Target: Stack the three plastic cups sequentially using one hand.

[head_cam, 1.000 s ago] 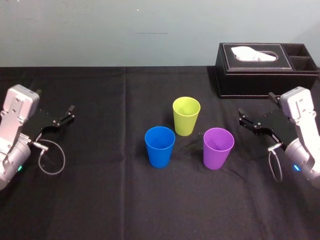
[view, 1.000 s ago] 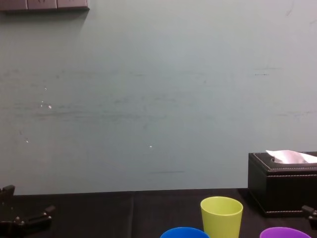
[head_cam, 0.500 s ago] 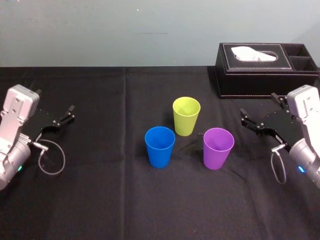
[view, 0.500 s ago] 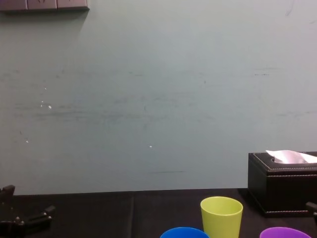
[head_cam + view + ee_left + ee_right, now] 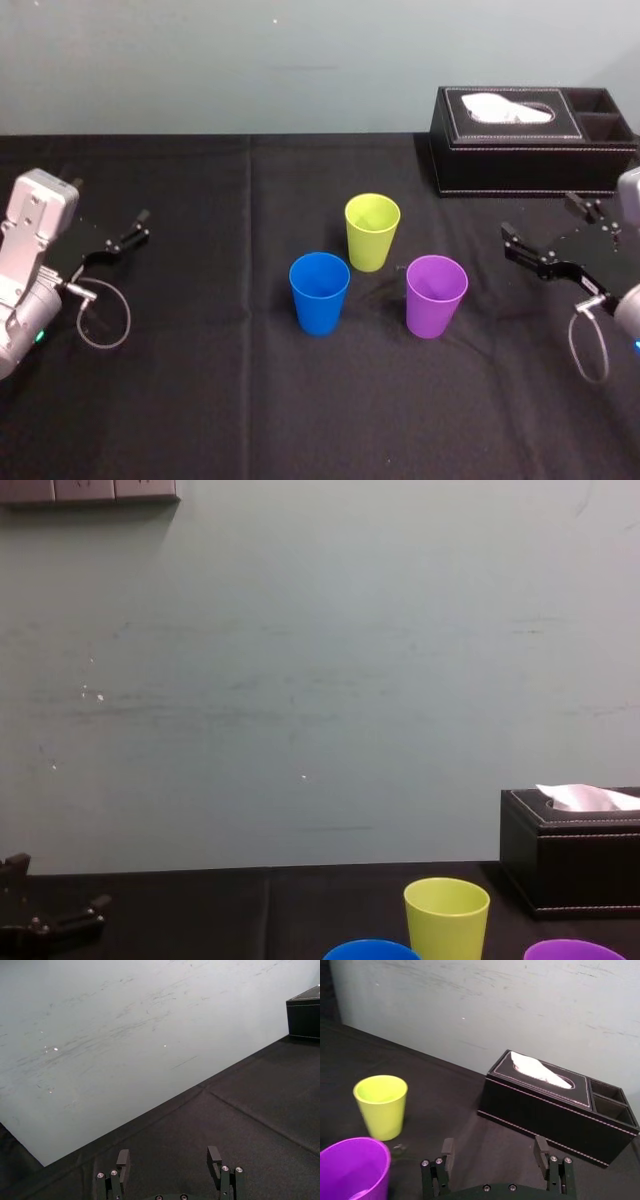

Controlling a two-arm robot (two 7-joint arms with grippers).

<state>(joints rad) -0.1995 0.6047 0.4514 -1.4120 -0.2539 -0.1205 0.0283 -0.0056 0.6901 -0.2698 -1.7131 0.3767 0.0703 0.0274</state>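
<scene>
Black cloth (image 5: pixel 200 400) bears the yellow-green cup (image 5: pixel 372 232), blue cup (image 5: pixel 320 293) and purple cup (image 5: pixel 436 296), upright and apart, left of the tissue box (image 5: pixel 520 140); light, likely slippery, they suit a gentle rim pinch by the open-jawed right gripper (image 5: pixel 492 1147) just before that box, the left gripper (image 5: pixel 167 1157) open far left.

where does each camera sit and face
Head: high, looking down on blue cup, green cup, purple cup, box; left hand, right hand at edges.
Chest: low, facing wall across table; left hand lower left.
Left wrist: behind open left hand, facing table, wall.
Right wrist: behind open right hand, facing green cup, box.
Head and chest share green cup.
</scene>
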